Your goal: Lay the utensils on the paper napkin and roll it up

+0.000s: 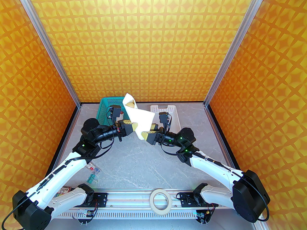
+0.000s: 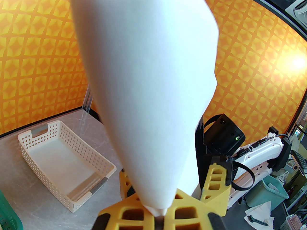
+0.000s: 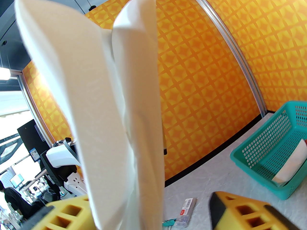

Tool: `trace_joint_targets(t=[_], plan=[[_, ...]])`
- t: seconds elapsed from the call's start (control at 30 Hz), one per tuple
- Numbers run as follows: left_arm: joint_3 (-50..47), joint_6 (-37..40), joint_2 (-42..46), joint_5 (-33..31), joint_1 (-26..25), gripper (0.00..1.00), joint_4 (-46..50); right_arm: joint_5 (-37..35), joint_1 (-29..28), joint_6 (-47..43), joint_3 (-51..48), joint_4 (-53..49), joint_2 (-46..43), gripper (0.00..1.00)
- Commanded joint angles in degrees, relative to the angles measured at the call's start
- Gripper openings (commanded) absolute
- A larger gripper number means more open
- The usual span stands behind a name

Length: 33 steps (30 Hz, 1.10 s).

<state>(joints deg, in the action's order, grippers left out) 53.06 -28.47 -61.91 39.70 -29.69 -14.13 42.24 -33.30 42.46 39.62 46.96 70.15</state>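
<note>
Paper napkin (image 1: pixel 141 120) above marbled table (image 1: pixel 134 162)

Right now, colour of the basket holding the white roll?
Teal; the basket shows best in right wrist view.

- Nothing properly readable anywhere tbh
- Little box (image 3: pixel 186 208) with a red label, bottom of the right wrist view: print too blurry to make out

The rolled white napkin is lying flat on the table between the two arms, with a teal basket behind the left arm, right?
Not on the table: the paper napkin is held in the air, its lower tip pinched in the left gripper, as the left wrist view shows. It is rolled, between the two arms, with the teal basket behind the left arm.
</note>
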Motion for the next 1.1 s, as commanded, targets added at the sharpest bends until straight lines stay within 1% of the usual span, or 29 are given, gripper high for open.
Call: trace_joint_targets(t=[0.0,0.07,0.13,0.23,0.4,0.57,0.63,0.7,0.83,0.97,1.07], plan=[[1.5,-0.9,-0.7,1.1,-0.4,0.00,-2.1,1.1,-0.2,0.2,0.6,0.1,0.2,0.61],[1.5,-1.1,-0.9,1.1,-0.4,0.00,-2.0,1.3,-0.2,0.3,0.7,0.1,0.2,0.54],[1.6,-0.9,-0.9,1.1,-0.4,0.00,-1.7,1.1,-0.2,0.3,0.7,-0.4,-0.1,0.44],[1.6,-0.7,-0.8,1.1,-0.4,0.00,-1.1,0.4,-0.2,-0.8,1.0,-3.0,-0.6,0.32],[1.4,-0.6,-0.9,1.1,-0.4,0.00,-0.2,-0.1,-0.2,-1.5,1.5,-5.2,-0.9,0.16],[1.9,0.0,-0.6,1.1,-0.2,0.00,1.8,-0.6,-0.2,-1.3,1.4,-5.4,-1.3,0.03],[2.4,0.6,-0.3,1.1,-0.1,0.13,3.3,-0.8,-0.2,-1.1,1.3,-5.3,-1.3,0.01],[2.7,1.0,0.2,1.1,0.1,0.25,4.7,-1.1,-0.2,-1.1,1.3,-5.1,-1.4,0.00],[2.3,1.0,1.7,1.1,1.5,0.41,6.4,-1.8,-0.2,-0.4,1.4,-3.6,-1.5,0.00],[1.8,0.7,3.9,1.9,3.2,0.52,7.4,-1.8,-0.2,0.5,2.0,-1.5,-0.9,0.00],[0.3,-1.5,5.6,3.3,4.7,0.55,4.7,-1.0,-0.2,2.9,2.6,2.5,-0.2,0.00]])
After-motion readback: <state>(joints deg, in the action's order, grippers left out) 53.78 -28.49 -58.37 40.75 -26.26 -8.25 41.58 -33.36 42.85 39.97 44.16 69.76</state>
